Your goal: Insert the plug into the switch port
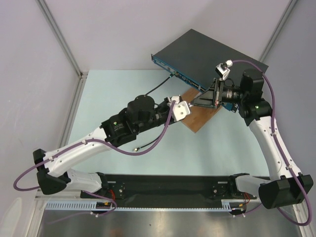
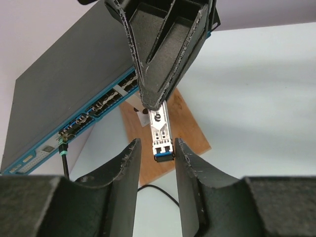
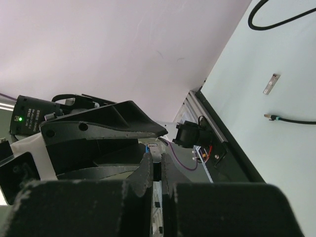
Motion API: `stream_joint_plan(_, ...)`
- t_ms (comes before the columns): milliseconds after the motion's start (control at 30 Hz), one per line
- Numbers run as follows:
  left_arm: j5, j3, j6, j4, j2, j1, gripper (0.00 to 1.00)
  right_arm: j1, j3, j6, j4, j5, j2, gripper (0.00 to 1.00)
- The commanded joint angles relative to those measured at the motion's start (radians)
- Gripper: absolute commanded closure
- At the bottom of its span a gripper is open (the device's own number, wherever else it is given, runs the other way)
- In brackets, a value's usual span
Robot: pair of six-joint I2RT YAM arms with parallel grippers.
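left wrist / plug: the plug [image 2: 160,132] sits dead ahead at 12 o'clock, over the wooden board [image 2: 192,136]. Its long axis runs 12 to 6, with the blue latch end nearest the camera.
left wrist / left fingers: the left fingers [image 2: 129,170] are part spread, one on each side of the blue end. A sliver of gap shows on the 9 o'clock side, so they flank the plug without pinching it.
left wrist / right fingers: the right fingers [image 2: 165,59] reach in from 12 o'clock and pinch the plug's metal far end.
left wrist / switch: the switch [image 2: 59,84] lies at 10 o'clock with its port row facing 4 o'clock. A black cable [image 2: 63,158] sits in a port toward the 8 o'clock end.
right wrist / fingers: the right arm's own fingers are pressed together on something thin. Only grey metal and a blue fleck of the plug show between them, and the switch is out of view.
right wrist / only here: a loose cable end [image 3: 291,120] and a small metal strip [image 3: 270,84] lie on the tabletop [image 3: 247,98] at 3 o'clock.
top / layout: both arms meet over the board, just before the switch's blue face, at 2 o'clock from centre. The plug is hidden between the fingers, and the right wrist is nearer the switch.
judgement: the metal nose points at 12 o'clock and the ports lie at 10, so the nose probably has to swing toward the ports once one pair of fingers lets go.
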Motion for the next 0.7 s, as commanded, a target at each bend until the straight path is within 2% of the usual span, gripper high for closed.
stream_joint_plan(0,-0.03,0.049,0.037,0.017,0.01,-0.009,0.62,0.004,-0.005,0.028,0.039,-0.024,-0.017,1.0)
stream_joint_plan(167,-0.031,0.047,0.044,0.022,0.019,-0.009,0.7,0.002,-0.006,0.024,0.039,-0.023,-0.017,1.0)
stream_joint_plan(367,-0.032,0.055,0.055,0.023,0.033,-0.007,0.73,0.001,-0.002,0.015,0.039,-0.017,-0.017,1.0)
stream_joint_plan(500,-0.031,0.081,0.051,0.003,0.05,-0.007,0.9,-0.001,0.0,-0.007,0.019,-0.006,-0.022,1.0)
stream_joint_plan(533,-0.031,0.089,0.046,-0.001,0.057,-0.009,1.0,-0.004,0.0,-0.011,0.015,-0.001,-0.025,0.99)
stream_joint_plan(600,-0.032,0.115,0.02,-0.015,0.064,-0.009,1.0,-0.018,0.012,-0.022,0.012,0.014,-0.026,0.84)
stream_joint_plan(633,-0.034,0.127,0.005,-0.036,0.074,-0.009,1.0,-0.051,0.026,-0.031,0.007,0.02,-0.026,0.66)
stream_joint_plan(667,-0.049,0.142,-0.053,-0.053,0.079,-0.007,1.0,-0.074,0.067,-0.042,-0.001,0.028,-0.025,0.56)
